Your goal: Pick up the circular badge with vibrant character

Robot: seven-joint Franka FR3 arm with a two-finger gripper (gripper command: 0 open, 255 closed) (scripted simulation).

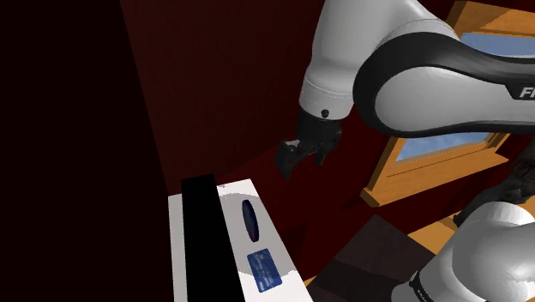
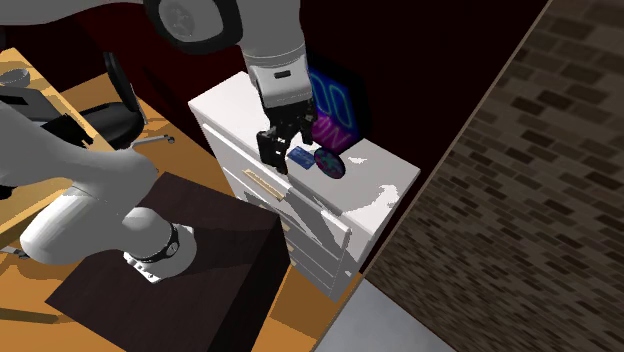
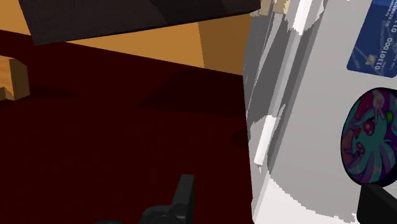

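while the gripper [image 1: 302, 157] hangs open, the round badge [image 3: 368, 141] lies beside a blue card [image 3: 375, 39] atop a white cabinet [image 2: 225, 105].

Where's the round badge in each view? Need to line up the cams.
Shoulder view: the round badge shows as a narrow dark oval on the white cabinet top, above the blue card.
Second exterior view: the badge is on the cabinet top, just right of the card.
Wrist view: the badge is on the cabinet top, beside the card.
Shared landmark: the blue card.
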